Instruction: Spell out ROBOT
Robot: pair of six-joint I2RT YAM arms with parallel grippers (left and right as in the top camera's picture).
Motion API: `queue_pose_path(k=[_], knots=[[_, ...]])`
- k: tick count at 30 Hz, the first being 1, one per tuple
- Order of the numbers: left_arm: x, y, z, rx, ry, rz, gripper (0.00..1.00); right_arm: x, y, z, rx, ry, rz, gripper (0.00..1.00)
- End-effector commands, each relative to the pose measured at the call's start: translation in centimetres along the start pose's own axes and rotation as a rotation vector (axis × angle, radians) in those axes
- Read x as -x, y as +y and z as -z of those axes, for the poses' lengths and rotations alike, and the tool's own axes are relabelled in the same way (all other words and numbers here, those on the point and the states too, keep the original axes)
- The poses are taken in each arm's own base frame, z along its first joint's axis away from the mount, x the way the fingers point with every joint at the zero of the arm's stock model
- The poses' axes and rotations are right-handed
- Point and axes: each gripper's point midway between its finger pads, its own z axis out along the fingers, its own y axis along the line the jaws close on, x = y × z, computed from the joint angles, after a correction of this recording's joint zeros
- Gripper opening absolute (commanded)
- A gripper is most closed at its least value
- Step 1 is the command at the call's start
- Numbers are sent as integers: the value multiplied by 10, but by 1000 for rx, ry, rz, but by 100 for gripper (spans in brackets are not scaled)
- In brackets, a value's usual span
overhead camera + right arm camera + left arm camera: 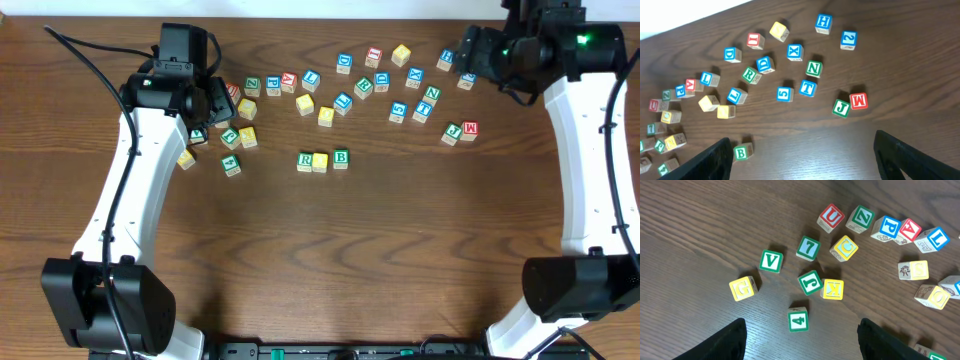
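Note:
On the wooden table a short row stands: a green R block [305, 160], a yellow block [320, 161] whose letter I cannot read, and a green B block [341, 158], which also shows in the right wrist view [741, 152]. A blue T block [423, 111] [808, 88] lies in the right scatter. A yellow O block [932, 296] lies right of my left gripper. My left gripper [220, 105] [802, 345] is open and empty above the left cluster, near a green 4 block [798, 320]. My right gripper [468, 50] [800, 160] is open and empty at the back right.
Several loose letter blocks lie across the back of the table: V [771, 261], J [810, 282], K [832, 289], G [744, 288], U [830, 217] on the left; green J [841, 108], red M [858, 100], N [814, 68], 5 [784, 93] on the right.

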Motion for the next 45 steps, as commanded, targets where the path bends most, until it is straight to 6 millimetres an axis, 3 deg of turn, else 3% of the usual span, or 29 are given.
queue_pose_path(k=[1, 11, 16, 20, 27, 32, 33, 38, 45], knots=[[6, 2, 9, 0, -27, -2, 70, 6, 13, 10, -7, -41, 50, 86], [7, 2, 9, -2, -31, -1, 70, 0, 40, 12, 29, -43, 139, 83], [7, 2, 9, -1, -30, -1, 70, -8, 55, 0, 44, -18, 182, 83], [7, 2, 9, -1, -30, -1, 70, -16, 73, -21, 58, 13, 215, 84], [7, 2, 9, -1, -30, -2, 70, -38, 128, -76, 116, 46, 264, 82], [7, 2, 9, -1, -29, -2, 70, -55, 166, -117, 155, 53, 219, 68], [6, 3, 9, 1, -25, -2, 70, -64, 178, -134, 163, 66, 175, 66], [6, 13, 8, 24, -15, 31, 70, -88, 189, -170, 147, 121, 60, 62], [8, 29, 7, 47, -8, 79, 70, -117, 184, -209, 92, 192, 1, 50]])
